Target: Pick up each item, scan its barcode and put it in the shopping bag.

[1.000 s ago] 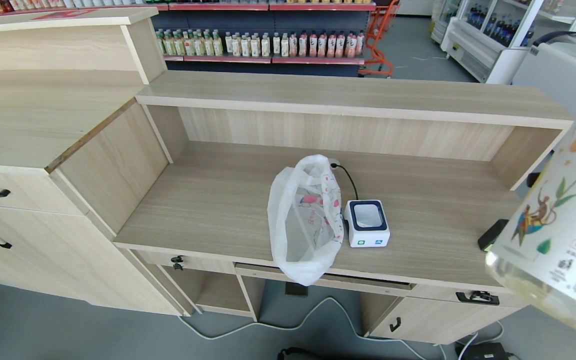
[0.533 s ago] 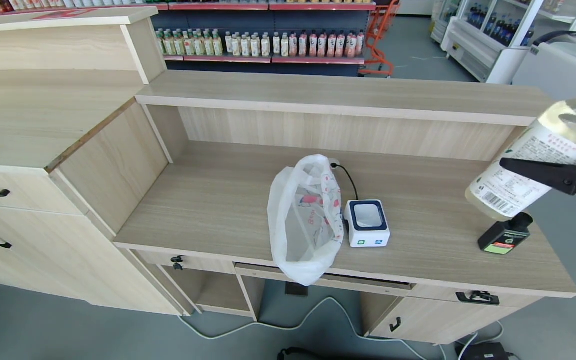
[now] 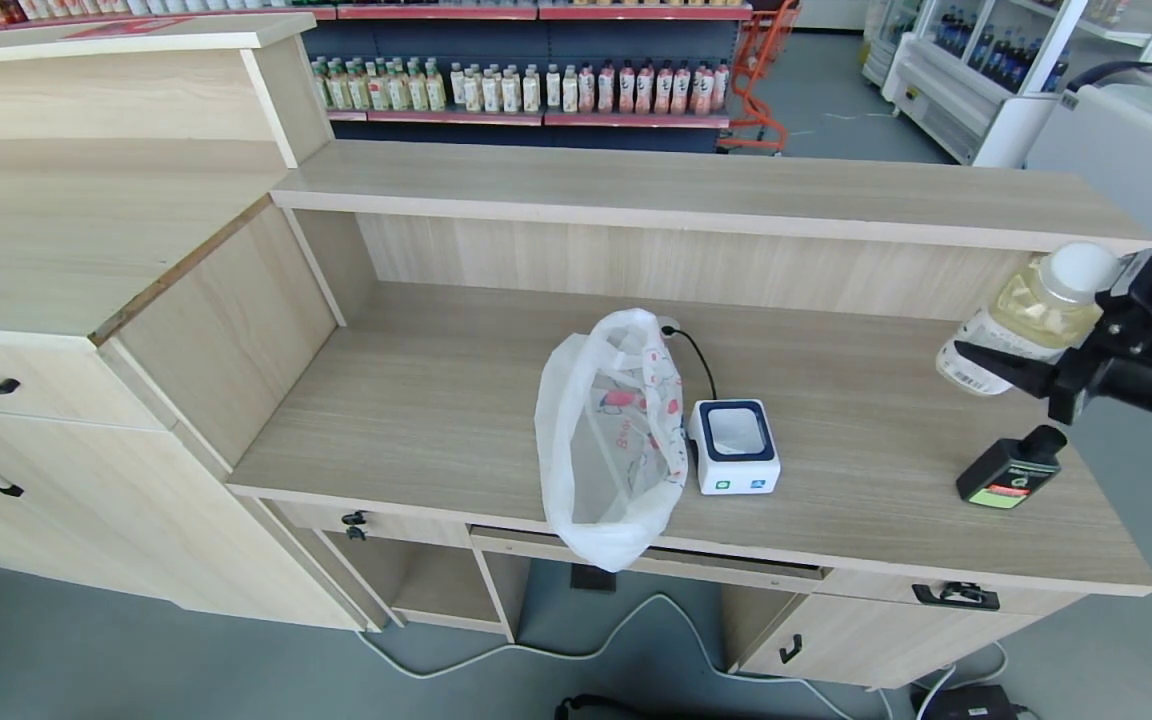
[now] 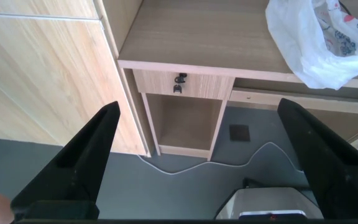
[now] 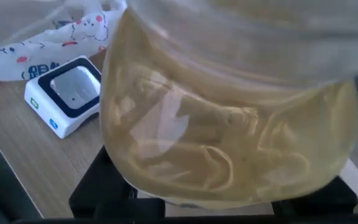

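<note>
My right gripper (image 3: pixel 1014 348) is shut on a clear bottle of pale yellow drink (image 3: pixel 1031 315) with a white cap, held tilted above the right end of the wooden counter (image 3: pixel 436 420). The same bottle (image 5: pixel 229 118) looms close in the right wrist view, with the white barcode scanner (image 5: pixel 70 93) beyond it. The scanner (image 3: pixel 733 446) sits mid-counter beside the white plastic shopping bag (image 3: pixel 608 440), whose mouth hangs over the front edge. A small black bottle with a green label (image 3: pixel 1011 470) lies under the held bottle. My left gripper (image 4: pixel 197 109) is open, low in front of the counter's left part.
A raised back ledge (image 3: pixel 696 190) runs behind the counter and a taller cabinet (image 3: pixel 86 230) stands on the left. The scanner's black cable (image 3: pixel 698 360) runs toward the back. Drawers and an open cubby (image 4: pixel 182 121) sit under the counter.
The bottle, close to the camera a second ago, has swung away and down over the counter's right end, turning so its cap faces up. Bag, scanner and black bottle stayed put.
</note>
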